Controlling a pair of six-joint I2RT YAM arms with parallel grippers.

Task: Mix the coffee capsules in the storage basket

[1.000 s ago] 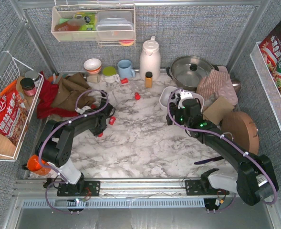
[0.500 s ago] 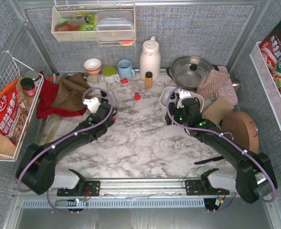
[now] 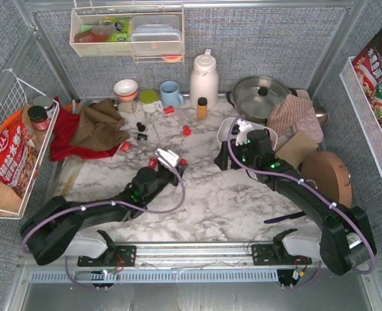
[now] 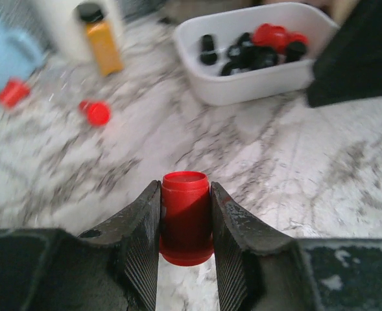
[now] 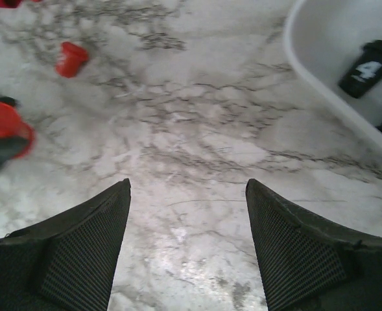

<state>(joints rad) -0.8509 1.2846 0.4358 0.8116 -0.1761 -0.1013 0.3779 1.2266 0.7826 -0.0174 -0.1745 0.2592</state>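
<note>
A red coffee capsule is clamped upright between the pads of my left gripper, which is shut on it well above the marble. From above, the left gripper sits mid-table, left of the storage basket. The white basket holds several black and red capsules. My right gripper stands open over bare marble beside the basket wall, with a black capsule inside. Loose red capsules and black ones lie to the back left.
An amber bottle, white jug, blue mug and lidded pot line the back. Cloths lie at the left, boards and a round lid at the right. My right arm hides part of the basket.
My left arm has swung from beside the cloths toward the table's middle, nearer the basket, carrying the red capsule. The right arm has shifted only slightly.
</note>
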